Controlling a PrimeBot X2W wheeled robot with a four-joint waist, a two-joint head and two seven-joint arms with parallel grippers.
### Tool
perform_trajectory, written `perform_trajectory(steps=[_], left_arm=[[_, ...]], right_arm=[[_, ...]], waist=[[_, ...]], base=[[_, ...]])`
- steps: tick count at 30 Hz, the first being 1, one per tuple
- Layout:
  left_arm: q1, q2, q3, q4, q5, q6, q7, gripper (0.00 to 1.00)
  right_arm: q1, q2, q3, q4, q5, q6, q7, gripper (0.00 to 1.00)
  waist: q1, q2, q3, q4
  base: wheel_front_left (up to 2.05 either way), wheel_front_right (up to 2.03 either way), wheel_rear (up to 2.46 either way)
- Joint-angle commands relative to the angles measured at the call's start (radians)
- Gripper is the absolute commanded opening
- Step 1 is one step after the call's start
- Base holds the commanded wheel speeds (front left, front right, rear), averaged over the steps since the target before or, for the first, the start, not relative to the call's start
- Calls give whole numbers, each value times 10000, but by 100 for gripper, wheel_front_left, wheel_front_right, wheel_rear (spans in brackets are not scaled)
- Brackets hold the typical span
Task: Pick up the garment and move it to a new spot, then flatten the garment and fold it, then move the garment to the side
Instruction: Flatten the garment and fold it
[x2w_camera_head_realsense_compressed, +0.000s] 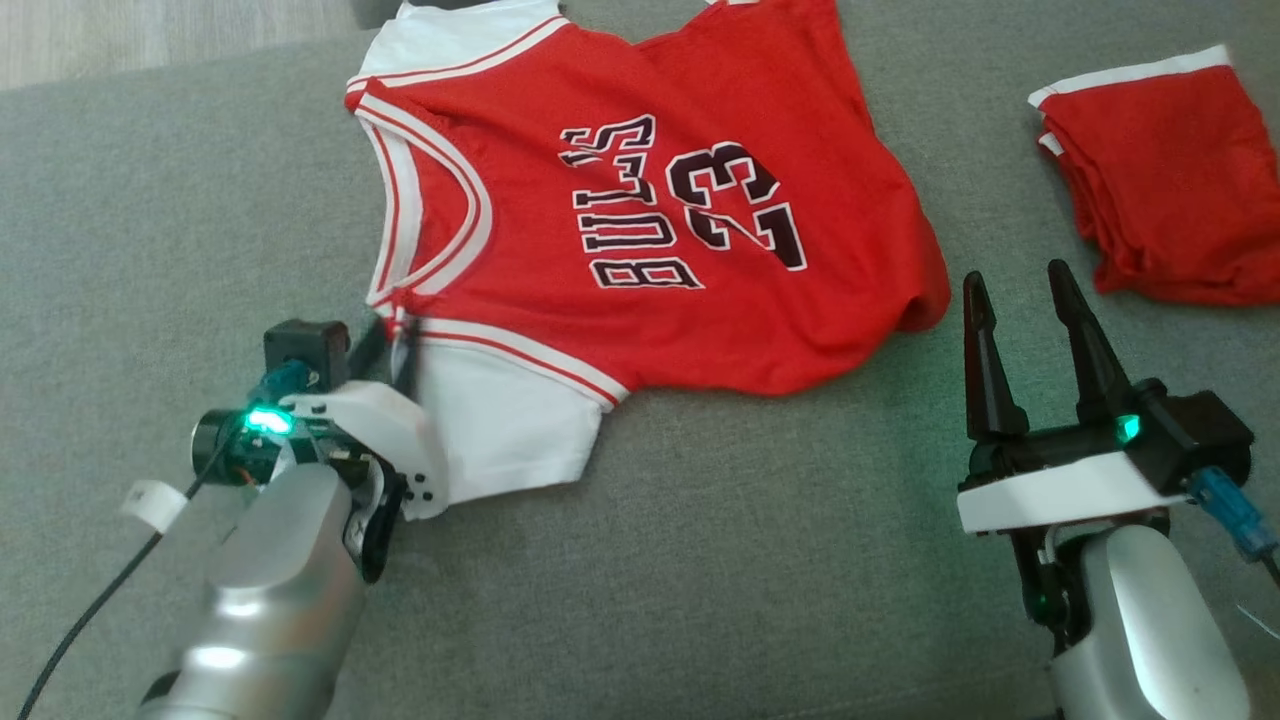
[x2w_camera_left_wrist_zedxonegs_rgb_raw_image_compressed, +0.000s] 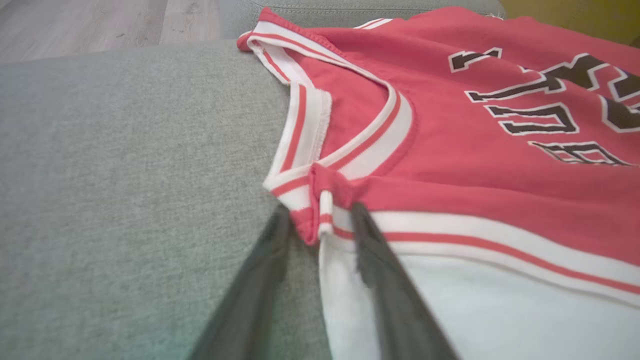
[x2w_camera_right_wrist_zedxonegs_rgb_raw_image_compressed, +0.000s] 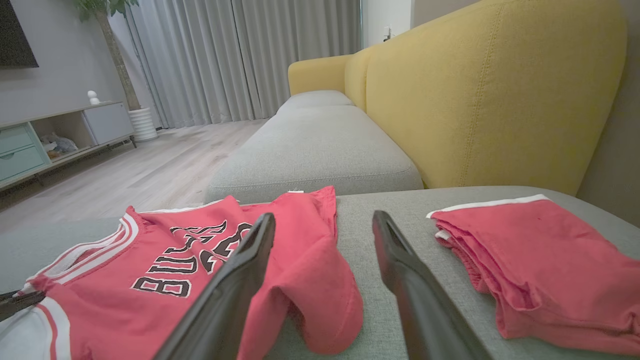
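The red jersey (x2w_camera_head_realsense_compressed: 680, 200) lies spread on the grey sofa cushion (x2w_camera_head_realsense_compressed: 150, 200) toward 12 o'clock in the head view, its neck opening facing 9 o'clock. At its 8 o'clock corner the left gripper (x2w_camera_head_realsense_compressed: 395, 335) straddles the shoulder seam. Its fingers (x2w_camera_left_wrist_zedxonegs_rgb_raw_image_compressed: 380, 260) are narrowly apart with cloth between them, but I cannot tell whether they pinch it. The right gripper (x2w_camera_head_realsense_compressed: 1018, 275) hovers at the jersey's 4 o'clock, jaws wide apart and empty — folded red shorts (x2w_camera_head_realsense_compressed: 1170, 180) lie at 3 o'clock.
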Motion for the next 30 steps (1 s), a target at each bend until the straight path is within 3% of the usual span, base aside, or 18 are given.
perform_trajectory(steps=[1,12,27,28,29,30], left_arm=[[-287,306,312,27,-32,28,4,0],[-547,803,880,740,-374,187,-1356,0],[-562,1189,1349,760,-612,322,-1937,0],[-533,1183,1302,742,-563,291,-1948,43],[-501,1172,1230,682,-487,234,-1960,100],[-464,1158,1186,587,-416,213,-1972,100]], right_arm=[[-314,-16,198,-257,40,-7,-108,100],[-267,-16,110,-130,-116,-7,-50,100],[-154,-16,95,-97,-312,-7,257,100],[-149,-16,87,-79,-321,-7,268,100],[-143,-16,82,-58,-326,-7,275,100],[-133,-16,79,-40,-327,-7,282,100]], waist=[[0,0,-9,14],[0,0,-213,464],[0,0,-294,1101],[0,0,-310,1132],[0,0,-336,1164],[0,0,-372,1197]], base=[[0,0,0],[0,0,0],[0,0,0],[0,0,0],[0,0,0],[0,0,0]])
